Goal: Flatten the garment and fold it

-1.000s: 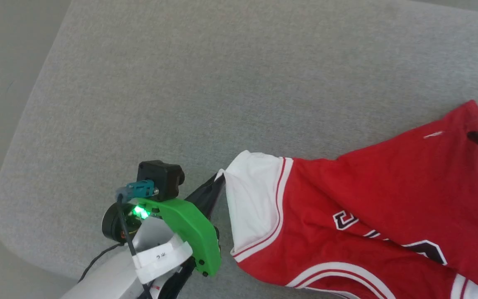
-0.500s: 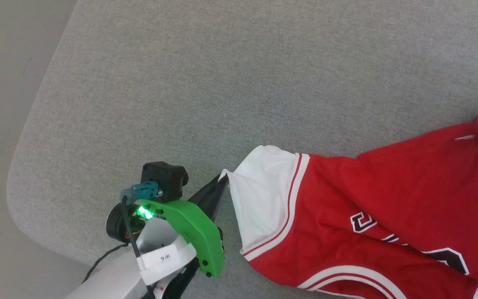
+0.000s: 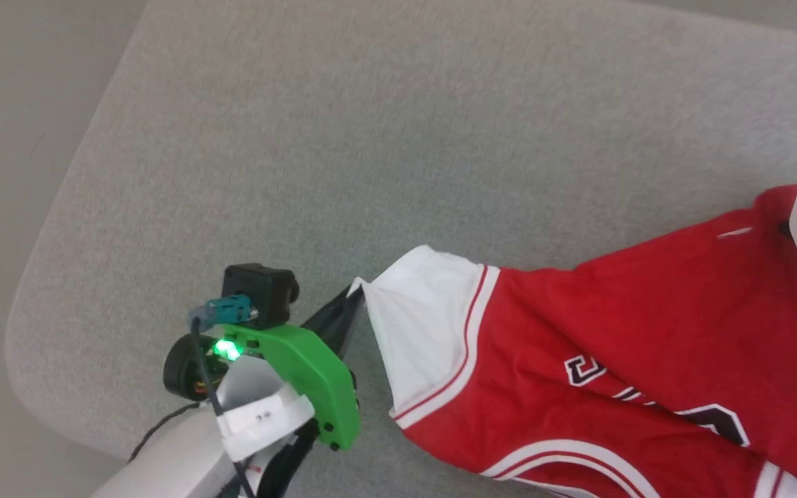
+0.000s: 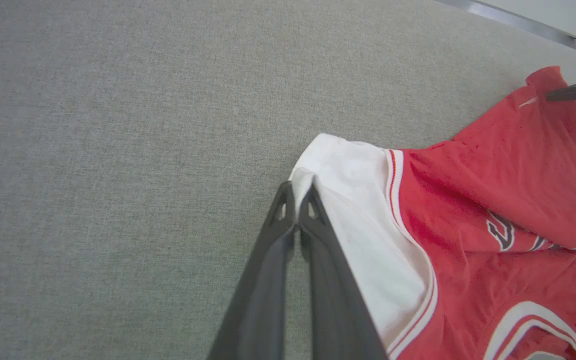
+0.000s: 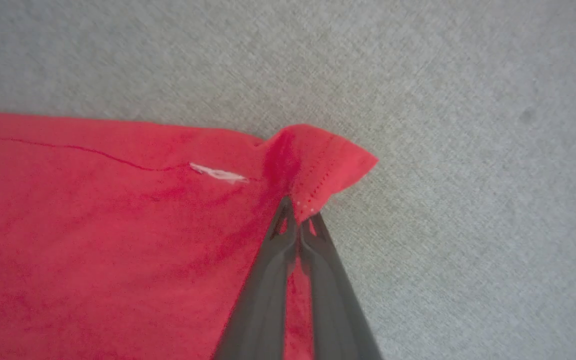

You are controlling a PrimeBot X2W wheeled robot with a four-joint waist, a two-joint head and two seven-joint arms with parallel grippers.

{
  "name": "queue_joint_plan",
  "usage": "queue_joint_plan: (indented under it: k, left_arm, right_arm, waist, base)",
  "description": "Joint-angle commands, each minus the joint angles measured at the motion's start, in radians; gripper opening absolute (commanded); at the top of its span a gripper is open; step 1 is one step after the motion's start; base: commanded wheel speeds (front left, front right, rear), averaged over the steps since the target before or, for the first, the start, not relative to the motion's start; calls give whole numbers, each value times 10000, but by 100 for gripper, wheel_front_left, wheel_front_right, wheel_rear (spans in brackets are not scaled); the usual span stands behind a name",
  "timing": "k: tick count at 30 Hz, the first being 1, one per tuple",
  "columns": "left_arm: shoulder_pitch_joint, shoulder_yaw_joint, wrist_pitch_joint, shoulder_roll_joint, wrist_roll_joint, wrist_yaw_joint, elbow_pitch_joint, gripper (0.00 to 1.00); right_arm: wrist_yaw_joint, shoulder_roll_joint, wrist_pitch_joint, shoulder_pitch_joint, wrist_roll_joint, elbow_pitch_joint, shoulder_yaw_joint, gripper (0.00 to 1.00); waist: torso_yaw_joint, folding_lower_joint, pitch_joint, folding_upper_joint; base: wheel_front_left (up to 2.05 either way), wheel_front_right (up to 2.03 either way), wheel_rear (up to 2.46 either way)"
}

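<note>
Looking down, I see the garment (image 3: 647,311) lying on the grey surface (image 3: 371,124), which looks like rough woven cloth with a round corner. The shirt is red and soft, a bit wrinkled, with thin stripes by the white sleeve (image 3: 419,325). My left hand (image 4: 297,197) is closed tight, pinching the tip of that sleeve. My right hand (image 5: 299,214) is closed too, pinching a red hem corner that sticks up in a little point near a tiny white mark (image 5: 218,174).
</note>
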Motion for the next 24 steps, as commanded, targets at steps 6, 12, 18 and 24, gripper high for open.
queue_joint_plan:
  k: [6, 12, 18, 24]
  left_arm:
    - [-153, 253, 90, 363, -151, 10, 6, 0]
    - [-247, 695, -54, 634, -238, 71, -218, 0]
    - [-583, 1344, -292, 1082, -241, 14, -517, 0]
    - [-1480, 2201, -482, 1523, -230, -173, -994, 0]
  right_arm:
    - [-13, -501, -1316, 18, 750, -599, 267, 0]
    - [-13, -1079, -2322, 110, 1462, -1431, 203, 0]
    - [-13, -1207, -2949, 223, 1718, -2118, -349, 0]
    - [-13, -1138, -3648, 160, 1855, -2762, -1073, 0]
  waist:
    - [-875, -1, -1569, 0]
    - [-1347, -1, -2163, 0]
    - [-1810, -1, -2380, 0]
    - [-2244, -1, -2412, 0]
  base:
    - [0, 0, 0]
    - [0, 0, 0]
    - [0, 0, 0]
    - [0, 0, 0]
